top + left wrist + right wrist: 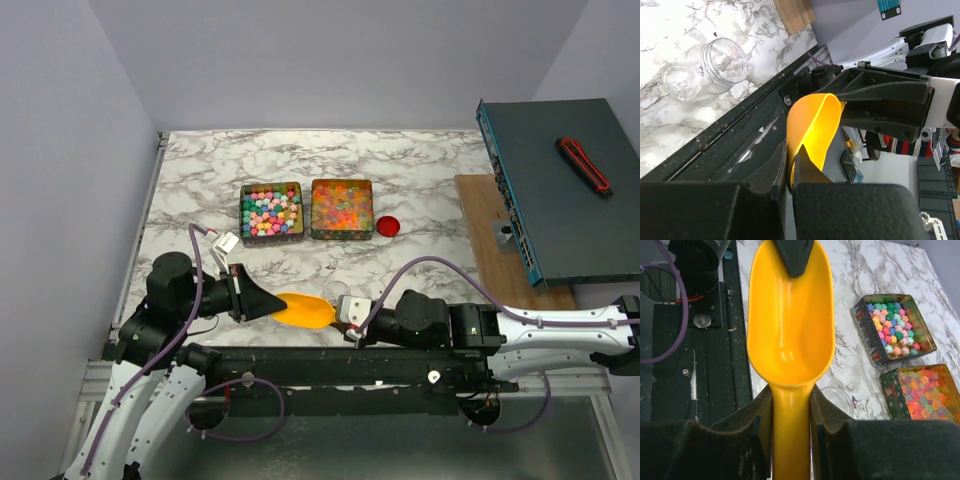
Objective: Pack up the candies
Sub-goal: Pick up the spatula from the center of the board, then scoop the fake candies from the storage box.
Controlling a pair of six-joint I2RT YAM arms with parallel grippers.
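The left gripper is pressed shut on the front lip of the yellow-orange scoop, and its fingertips cover that edge. The scoop's bowl looks bare. The right gripper pinches the scoop's handle, whose end runs out of the wrist view. A clear jar stands upright on the desk, mostly hidden behind the scoop from above. Farther back, pastel candies fill the left tin, and glossy candies fill the right tin, cut off at that frame's edge. A red cap lies just right of it.
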